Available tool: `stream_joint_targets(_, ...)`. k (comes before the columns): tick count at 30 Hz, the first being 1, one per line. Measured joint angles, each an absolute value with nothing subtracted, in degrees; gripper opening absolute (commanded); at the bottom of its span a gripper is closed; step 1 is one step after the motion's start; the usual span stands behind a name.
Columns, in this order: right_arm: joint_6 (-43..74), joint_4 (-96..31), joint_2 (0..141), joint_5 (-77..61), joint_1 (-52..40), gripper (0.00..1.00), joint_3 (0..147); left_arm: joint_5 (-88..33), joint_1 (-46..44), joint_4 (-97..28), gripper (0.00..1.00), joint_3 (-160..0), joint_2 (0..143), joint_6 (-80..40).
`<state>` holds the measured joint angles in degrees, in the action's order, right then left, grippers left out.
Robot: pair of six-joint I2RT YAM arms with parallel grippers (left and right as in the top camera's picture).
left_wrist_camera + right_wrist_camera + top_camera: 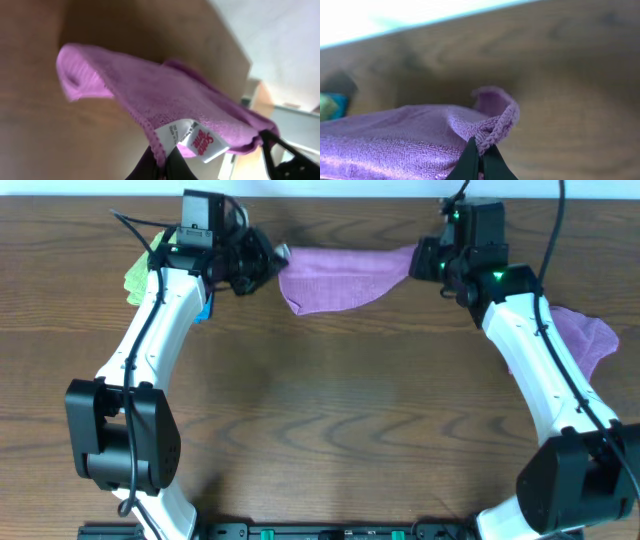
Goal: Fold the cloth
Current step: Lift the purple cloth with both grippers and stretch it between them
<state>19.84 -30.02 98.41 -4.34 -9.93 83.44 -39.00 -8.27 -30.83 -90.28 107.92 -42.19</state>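
Observation:
The cloth [340,276] is a purple microfibre washcloth stretched between both grippers near the table's far edge, its lower part sagging. My left gripper [272,262] is shut on its left corner; the left wrist view shows the cloth [165,95] with its white tag [192,140] right by the jaws [167,162]. My right gripper [418,260] is shut on the right corner; the right wrist view shows the stitched edge of the cloth [420,140] pinched between the fingers [481,152].
Another purple cloth [590,338] lies at the right edge, partly under the right arm. A lime-green cloth [138,275] lies at the far left behind the left arm, with a small blue object [205,310] by it. The wooden table [330,420] spreads below.

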Motion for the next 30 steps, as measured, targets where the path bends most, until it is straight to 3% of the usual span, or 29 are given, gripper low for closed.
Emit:
stream_joint_targets(4,17.3,-32.6,98.4,-4.4,-10.0,0.01,83.4,-39.9,-8.3,-35.4,0.06,-90.3,107.9,-38.1)
stream_joint_targets(13,15.3,-18.1,98.4,-4.1,-10.0,0.02,83.5,-40.5,-7.5,-26.0,0.06,-93.3,107.9,-37.8)
stream_joint_targets(18,15.1,-21.4,98.4,-4.0,-10.0,0.02,84.1,-41.2,-7.5,-27.3,0.06,-98.2,107.8,-37.5)
stream_joint_targets(30,13.8,-52.0,98.4,-4.9,-10.8,0.01,84.6,-39.1,-8.1,-62.7,0.06,-98.7,107.7,-24.1)
